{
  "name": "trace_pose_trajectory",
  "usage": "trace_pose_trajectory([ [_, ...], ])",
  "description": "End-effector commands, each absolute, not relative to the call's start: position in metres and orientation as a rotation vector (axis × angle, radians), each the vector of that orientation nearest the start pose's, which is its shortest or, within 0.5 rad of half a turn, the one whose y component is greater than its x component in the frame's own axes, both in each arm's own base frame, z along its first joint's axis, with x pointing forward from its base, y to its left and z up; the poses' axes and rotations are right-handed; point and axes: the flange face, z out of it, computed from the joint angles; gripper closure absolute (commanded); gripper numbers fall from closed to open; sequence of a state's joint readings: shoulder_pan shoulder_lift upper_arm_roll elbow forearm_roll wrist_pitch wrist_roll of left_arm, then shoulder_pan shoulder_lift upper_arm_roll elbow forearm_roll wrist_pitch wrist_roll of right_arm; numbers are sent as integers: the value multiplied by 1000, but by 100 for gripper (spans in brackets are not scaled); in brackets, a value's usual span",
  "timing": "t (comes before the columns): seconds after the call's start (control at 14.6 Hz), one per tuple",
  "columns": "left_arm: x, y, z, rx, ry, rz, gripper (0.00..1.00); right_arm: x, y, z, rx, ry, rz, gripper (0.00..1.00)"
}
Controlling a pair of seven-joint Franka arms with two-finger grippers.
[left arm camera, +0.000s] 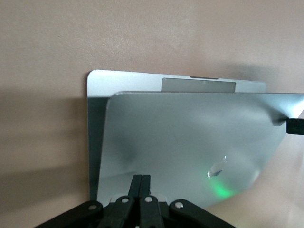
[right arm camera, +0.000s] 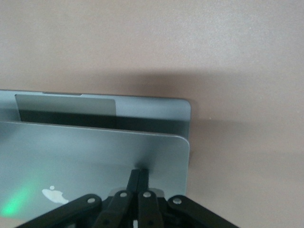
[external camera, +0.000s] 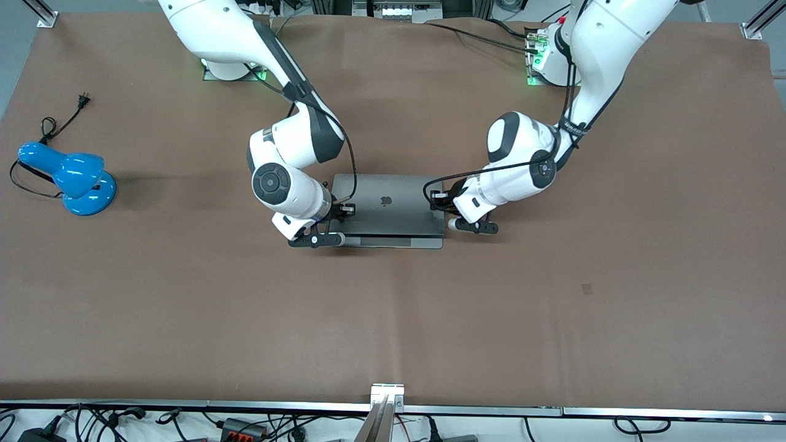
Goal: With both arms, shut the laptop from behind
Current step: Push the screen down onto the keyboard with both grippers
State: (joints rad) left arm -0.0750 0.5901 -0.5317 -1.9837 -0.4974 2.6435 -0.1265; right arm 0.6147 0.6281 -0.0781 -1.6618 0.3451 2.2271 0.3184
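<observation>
Lying crosswise, laptop (external camera: 388,212), lid nearly shut

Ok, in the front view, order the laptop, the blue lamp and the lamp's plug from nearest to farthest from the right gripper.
Measured from the right gripper, shut at the laptop's corner toward the right arm's end:
1. Laptop: directly at the gripper, its lid nearly down.
2. Blue lamp: toward the right arm's end of the table.
3. Plug: farthest, at the cord's end, farther from the front camera than the lamp.

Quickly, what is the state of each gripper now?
Left gripper: shut, pressing on the laptop lid, holding nothing.
Right gripper: shut, also on the lid, holding nothing.
</observation>
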Motion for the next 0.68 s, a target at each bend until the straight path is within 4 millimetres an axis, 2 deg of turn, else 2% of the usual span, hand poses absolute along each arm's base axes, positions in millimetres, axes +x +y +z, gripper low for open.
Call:
trace_pose_trajectory([
  [0.0, 524, -349, 190, 2602, 29, -115, 100, 581, 367, 224, -2971, -18, 167, 100],
  [0.21, 523, -349, 184, 2616, -6, -112, 100, 581, 368, 203, -2978, -16, 145, 100],
  [0.62, 516, -356, 161, 2641, -6, -73, 100, 582, 370, 187, -2984, -14, 144, 100],
])
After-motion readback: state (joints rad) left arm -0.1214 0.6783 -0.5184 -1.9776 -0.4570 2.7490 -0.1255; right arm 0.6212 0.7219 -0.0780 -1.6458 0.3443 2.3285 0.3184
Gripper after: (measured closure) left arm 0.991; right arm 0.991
